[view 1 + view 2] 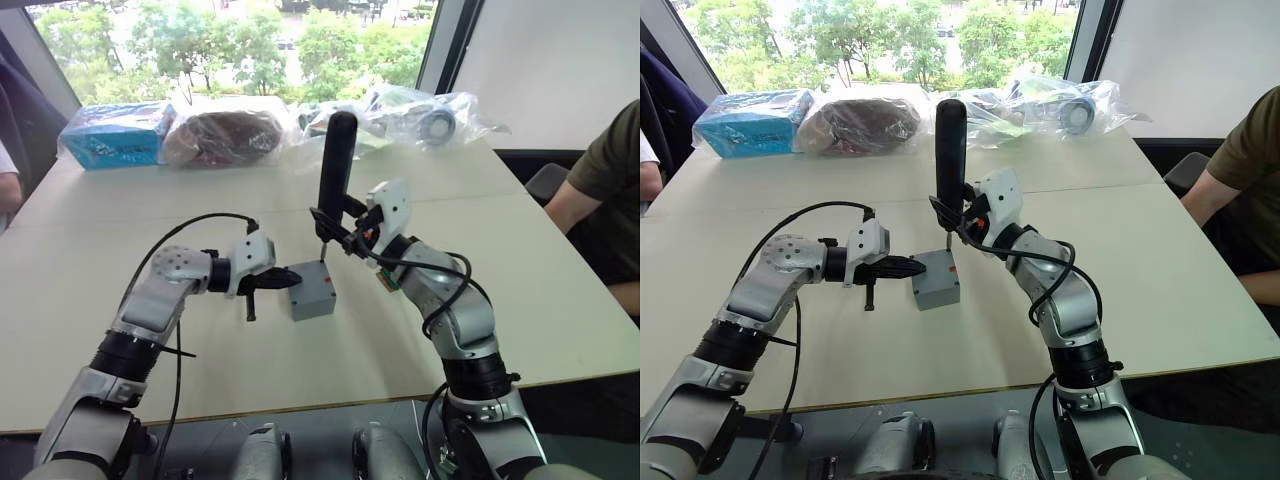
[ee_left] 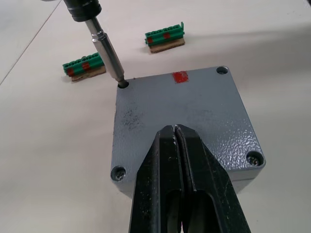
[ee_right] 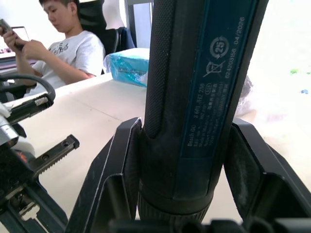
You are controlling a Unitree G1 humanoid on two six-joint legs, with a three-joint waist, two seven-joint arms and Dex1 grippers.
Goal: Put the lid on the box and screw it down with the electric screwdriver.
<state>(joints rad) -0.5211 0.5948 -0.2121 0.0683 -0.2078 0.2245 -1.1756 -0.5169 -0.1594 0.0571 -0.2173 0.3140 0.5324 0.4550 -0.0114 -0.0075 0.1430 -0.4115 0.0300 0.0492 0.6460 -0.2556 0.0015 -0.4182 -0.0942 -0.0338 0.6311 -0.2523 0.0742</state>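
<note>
bright daylight from window point(image 1: 250, 40) | overexposed glare there | soft shadows on table point(image 1: 560, 300)

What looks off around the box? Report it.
Nothing stands out. The lid sits flush and square on the box, the electric screwdriver bit rests in one corner hole, and the left gripper presses down shut.

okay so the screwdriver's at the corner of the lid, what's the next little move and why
Probably lift the electric screwdriver off that corner, as that screw's turn is over: its bit still sits in the corner hole of the lid, the right gripper clamps it upright, and the left gripper, shut, presses on the lid.
</note>
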